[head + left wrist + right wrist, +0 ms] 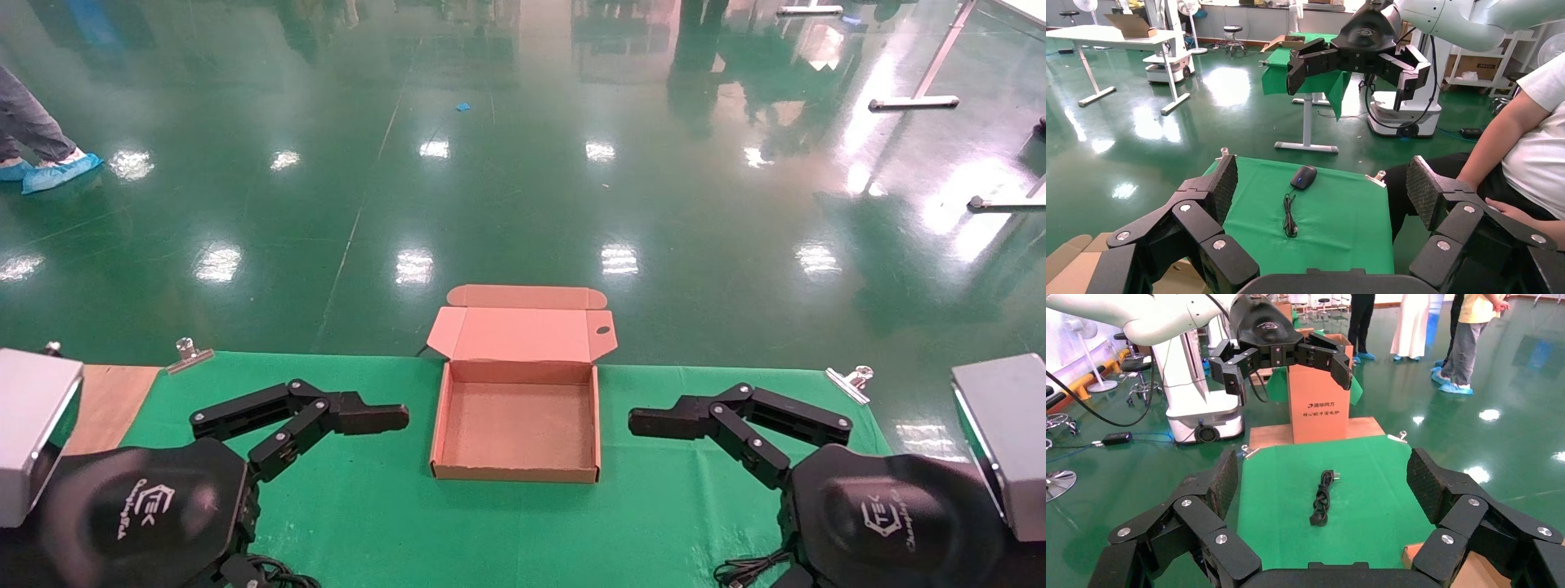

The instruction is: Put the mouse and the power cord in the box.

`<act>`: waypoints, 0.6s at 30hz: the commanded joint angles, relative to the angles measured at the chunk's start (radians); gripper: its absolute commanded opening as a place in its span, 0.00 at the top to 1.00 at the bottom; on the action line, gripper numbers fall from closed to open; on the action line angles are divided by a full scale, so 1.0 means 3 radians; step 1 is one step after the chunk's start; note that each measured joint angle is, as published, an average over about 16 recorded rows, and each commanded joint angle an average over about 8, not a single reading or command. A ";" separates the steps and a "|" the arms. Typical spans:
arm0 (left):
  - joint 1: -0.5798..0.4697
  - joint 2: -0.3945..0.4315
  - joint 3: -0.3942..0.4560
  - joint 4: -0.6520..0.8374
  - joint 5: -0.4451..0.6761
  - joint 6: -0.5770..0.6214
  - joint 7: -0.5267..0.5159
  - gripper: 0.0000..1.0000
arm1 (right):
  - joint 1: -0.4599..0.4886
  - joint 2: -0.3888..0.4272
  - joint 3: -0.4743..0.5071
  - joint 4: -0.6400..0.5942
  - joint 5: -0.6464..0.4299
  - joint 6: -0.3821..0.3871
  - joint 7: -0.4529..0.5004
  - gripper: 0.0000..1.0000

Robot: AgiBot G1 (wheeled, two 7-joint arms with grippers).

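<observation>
Bright overhead lamps throw white glare patches across the glossy green floor point(523, 163); all 3 views are sharp.

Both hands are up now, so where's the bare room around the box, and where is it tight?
Open cloth lies between the box and the near table edge. Inside, the box is bare. The left hand and right hand crowd its two sides. The mouse and power cord take the outer cloth.

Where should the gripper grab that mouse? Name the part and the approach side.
Grip the mouse across its narrow oval body, coming down from above with the open right gripper hovering over it. It lies flat on the green cloth, and its thin cable trails off one end, so closing on the two long sides likely avoids it.
</observation>
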 commanded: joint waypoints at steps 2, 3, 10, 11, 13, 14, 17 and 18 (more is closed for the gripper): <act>0.0000 0.0000 0.0000 0.0000 0.0000 0.0000 0.0000 0.00 | 0.0000 0.0000 0.0000 0.0000 0.0000 0.0000 0.0000 0.00; 0.0000 0.0000 0.0000 0.0000 0.0000 0.0000 0.0000 0.00 | 0.0000 0.0000 0.0000 0.0000 0.0000 0.0000 0.0000 0.00; 0.0000 0.0000 0.0000 0.0000 0.0000 0.0000 0.0000 0.00 | 0.0000 0.0000 0.0000 0.0000 0.0000 0.0000 0.0000 0.00; 0.0000 0.0000 0.0000 0.0000 0.0000 0.0000 0.0000 0.00 | 0.0000 0.0000 0.0000 0.0000 0.0000 0.0000 0.0000 0.00; 0.0000 0.0000 0.0000 0.0000 0.0000 0.0000 0.0000 0.00 | 0.0000 0.0000 0.0000 0.0000 0.0000 0.0000 0.0000 0.00; 0.0000 0.0000 0.0000 0.0000 0.0000 0.0000 0.0000 0.00 | 0.0000 0.0000 0.0000 0.0000 0.0000 0.0000 0.0000 0.00; 0.0000 0.0000 0.0000 0.0000 0.0000 0.0000 0.0000 0.00 | 0.0000 0.0000 0.0000 0.0000 0.0000 0.0000 0.0000 0.00; 0.0000 0.0000 0.0000 0.0000 0.0000 0.0000 0.0000 0.00 | 0.0000 0.0000 0.0000 0.0000 0.0000 0.0000 0.0000 0.00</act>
